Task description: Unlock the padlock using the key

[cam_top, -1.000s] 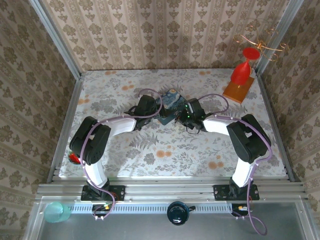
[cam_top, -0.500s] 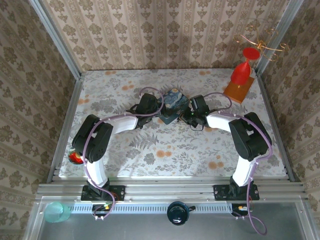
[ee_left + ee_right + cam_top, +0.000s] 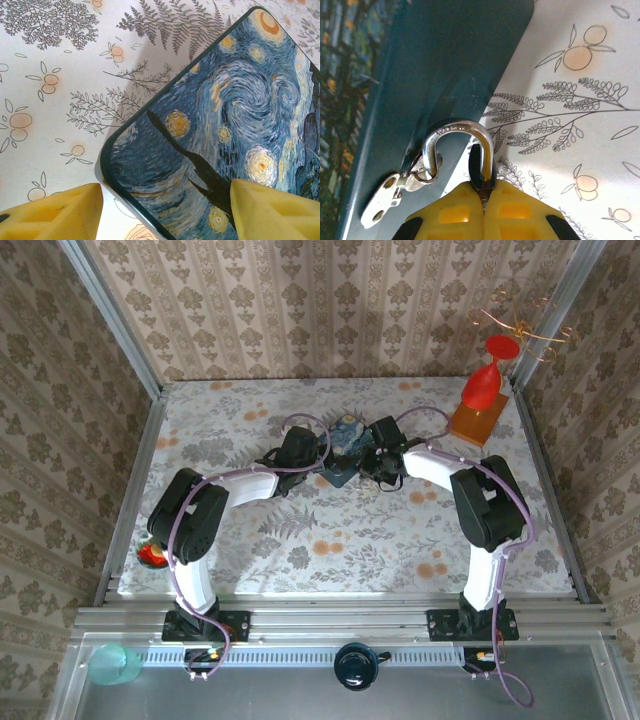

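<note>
Just at twelve o'clock from the pressed-together right claw point(image 3: 484, 200) sits the padlock point(image 3: 486, 160), touching it, loop pointing away; left claw point(image 3: 162, 215) is spread over a corner of the tin point(image 3: 225, 110).

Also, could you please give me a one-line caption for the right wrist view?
Right gripper, shut, at the padlock hanging from the latch of the blue tin.

**Right wrist view:** the padlock point(image 3: 458, 128) body is largely hidden behind the pressed-together yellow pads point(image 3: 515, 210) of the right gripper point(image 3: 484, 200). The tin point(image 3: 445, 60) is blurred along its left side and cut by the picture's top edge.

**Left wrist view:** the tin is cut off at the right and bottom edges. The 2 pads of the left gripper point(image 3: 165, 212) are cut by the bottom edge.

**Top view:** the padlock is too small to tell.
</note>
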You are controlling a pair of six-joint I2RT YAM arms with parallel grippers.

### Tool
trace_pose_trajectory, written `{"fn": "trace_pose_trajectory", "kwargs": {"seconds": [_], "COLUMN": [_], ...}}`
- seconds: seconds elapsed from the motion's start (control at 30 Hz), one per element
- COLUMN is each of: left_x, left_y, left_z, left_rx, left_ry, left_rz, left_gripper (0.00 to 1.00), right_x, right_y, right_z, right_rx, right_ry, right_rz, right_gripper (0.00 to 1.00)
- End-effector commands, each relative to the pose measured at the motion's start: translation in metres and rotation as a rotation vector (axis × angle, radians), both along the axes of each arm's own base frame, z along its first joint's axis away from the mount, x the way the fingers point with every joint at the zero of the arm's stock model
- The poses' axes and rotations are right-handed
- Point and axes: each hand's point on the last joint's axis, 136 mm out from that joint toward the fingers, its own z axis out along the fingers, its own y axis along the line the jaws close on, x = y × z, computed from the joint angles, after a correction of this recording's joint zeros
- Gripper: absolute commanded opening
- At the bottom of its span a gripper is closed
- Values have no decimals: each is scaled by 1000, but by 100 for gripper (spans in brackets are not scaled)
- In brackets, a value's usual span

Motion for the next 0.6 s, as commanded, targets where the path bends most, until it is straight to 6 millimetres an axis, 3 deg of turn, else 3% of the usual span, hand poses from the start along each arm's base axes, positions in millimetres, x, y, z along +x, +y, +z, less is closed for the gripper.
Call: {"fn": "trace_pose_trajectory", "kwargs": {"seconds": [0.0,0.13,0.3,0.4,0.57], "left_x": [-29,-29,-30,-32,-33], "left_y": [42,40,39,39,37], "left_z": [-69,-69,-70,-71,-73], "left_rx": [228,223,226,224,218], "left_ry": [182,181,180,182,184], "left_rz": [31,29,23,24,19], "left_gripper": [67,67,67,67,67], "right_x": [-30,-27,-12,-7,-4], "right_y": [-36,-34,-10,-7,-7], "right_z": [-32,-31,-11,2,7], "right_rx": [-166,-58,232,285,362], "right_ry": [153,123,75,55,51], "right_rz": [4,-47,-99,-118,-165], "right_gripper": [1,0,0,0,0]}}
